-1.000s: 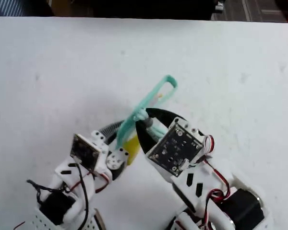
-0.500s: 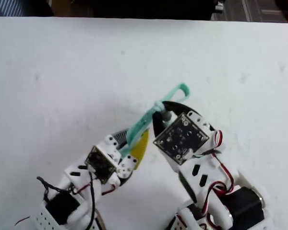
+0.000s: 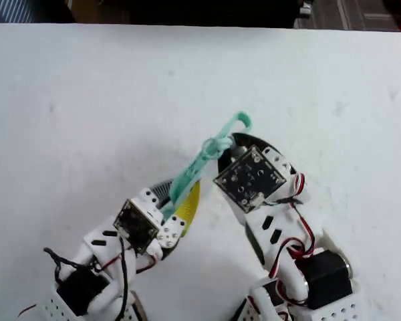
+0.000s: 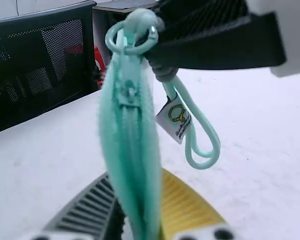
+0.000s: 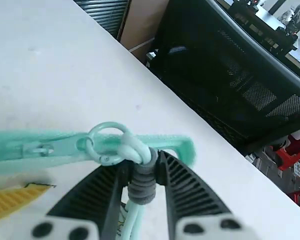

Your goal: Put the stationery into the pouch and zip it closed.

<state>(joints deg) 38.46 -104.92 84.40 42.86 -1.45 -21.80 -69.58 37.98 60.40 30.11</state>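
Above table (image 3: 87, 100), pouch (image 3: 190, 175) now farther right

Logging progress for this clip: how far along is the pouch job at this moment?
Done: the zip looks closed between the left gripper and the slider. In hand: that gripper clamps the teal pouch; the right gripper pinches the pull cord. Left: drawing the slider to the pouch's end. Contents are hidden.

My right pincer (image 3: 228, 150), gripping the zip cord (image 5: 141, 186), has drawn it along the teal pouch (image 3: 187, 177) toward the far end. My left pincer (image 3: 176, 217), w/ pouch's near end, shifted right & nearer me.
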